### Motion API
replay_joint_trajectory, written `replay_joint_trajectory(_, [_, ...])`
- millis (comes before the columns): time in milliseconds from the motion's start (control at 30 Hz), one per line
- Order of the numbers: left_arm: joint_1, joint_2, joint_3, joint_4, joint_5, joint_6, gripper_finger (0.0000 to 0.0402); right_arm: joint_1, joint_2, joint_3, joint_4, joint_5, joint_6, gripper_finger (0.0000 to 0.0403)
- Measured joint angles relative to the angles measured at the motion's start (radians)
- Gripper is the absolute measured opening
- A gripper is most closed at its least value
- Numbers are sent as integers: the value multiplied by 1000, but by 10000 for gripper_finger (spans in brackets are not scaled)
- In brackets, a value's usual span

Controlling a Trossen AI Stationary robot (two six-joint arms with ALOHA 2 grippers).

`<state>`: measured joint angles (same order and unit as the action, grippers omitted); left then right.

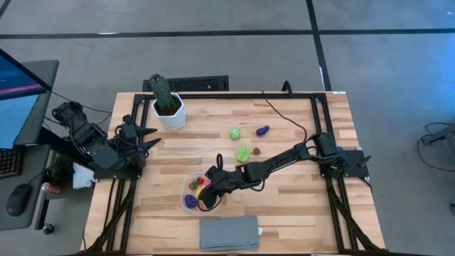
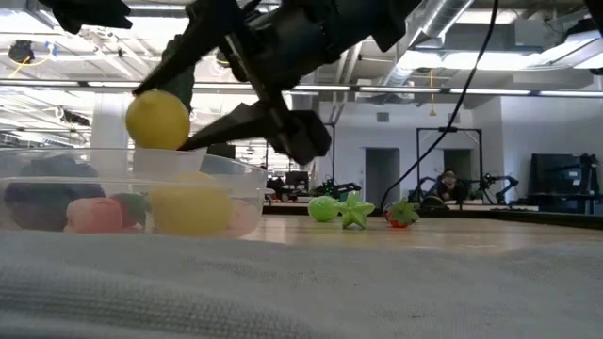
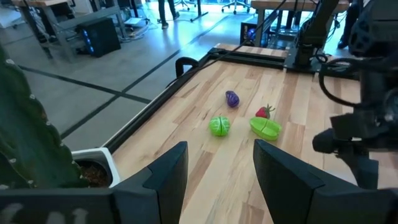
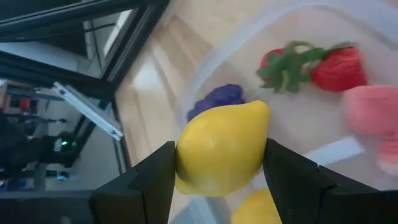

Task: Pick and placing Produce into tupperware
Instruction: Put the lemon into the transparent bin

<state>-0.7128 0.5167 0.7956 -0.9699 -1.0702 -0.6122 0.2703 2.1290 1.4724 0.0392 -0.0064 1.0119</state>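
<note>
From above, the right gripper [image 1: 208, 186] reaches across the worktop to the tupperware [image 1: 186, 186], which sits near the front edge, just behind a grey cloth [image 1: 229, 232]. Inside it a few pieces show, red, yellow and purple, too small to count here. Four pieces of produce lie loose toward the middle of the worktop: a green ball [image 1: 234, 133], a purple piece [image 1: 262, 130], a green half [image 1: 243, 153] and a small red piece [image 1: 256, 151]. The left gripper [image 1: 146, 138] waits at the left edge beside a potted cactus [image 1: 165, 99].

At table height, a yellow lemon [image 2: 157, 120] hangs pinched between the right fingers just above the tupperware rim [image 2: 132, 158].

The left wrist shows its own fingers spread and empty, with the same four loose pieces ahead.

The right wrist shows the lemon clamped between both fingers over the container, above a strawberry [image 4: 311, 67], a purple piece, something pink and another yellow piece.

The placing step looks under way; next the fingers should part to drop the lemon in, then go for the four remaining pieces.
</note>
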Motion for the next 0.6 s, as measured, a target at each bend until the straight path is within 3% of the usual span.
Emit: replay_joint_trajectory(600, [0,0,0,0,-1,0,174,-6,5,10,-6,-28,-15,240])
